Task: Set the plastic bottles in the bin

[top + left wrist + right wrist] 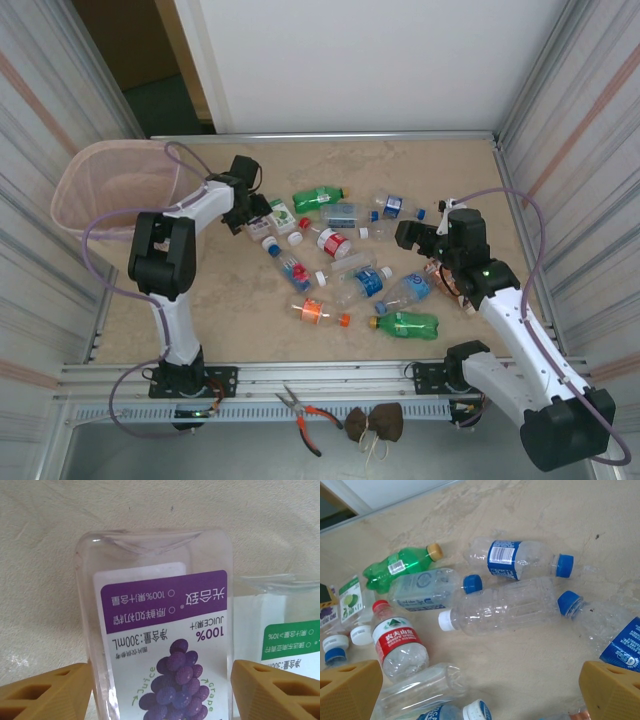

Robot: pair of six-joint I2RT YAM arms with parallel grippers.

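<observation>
**Operator:** Where does my left gripper stand?

**Spotter:** Your left gripper (160,680) straddles the clear grape juice bottle (155,620), 1 finger along each flat side. The bottle lies on the table (460,170), at the end of the scatter nearest the pink bin (75,195). I cannot tell whether your pads press it or only stand against it.

**Operator:** And the right?

**Spotter:** Your right gripper (480,680) hangs spread wide above the other plastic bottles (350,260) mid-table, with nothing between its fingers.

**Operator:** How will this bottle handle?

**Spotter:** It looks empty, so expect it to be light, thin-walled and slick. If you squeeze hard you will probably dent it or pop it loose. Its 2 flat sides should help you. Take it across the labelled middle, clear of the rounded base. Mind the green-labelled bottle (290,640) just beside it.
</observation>
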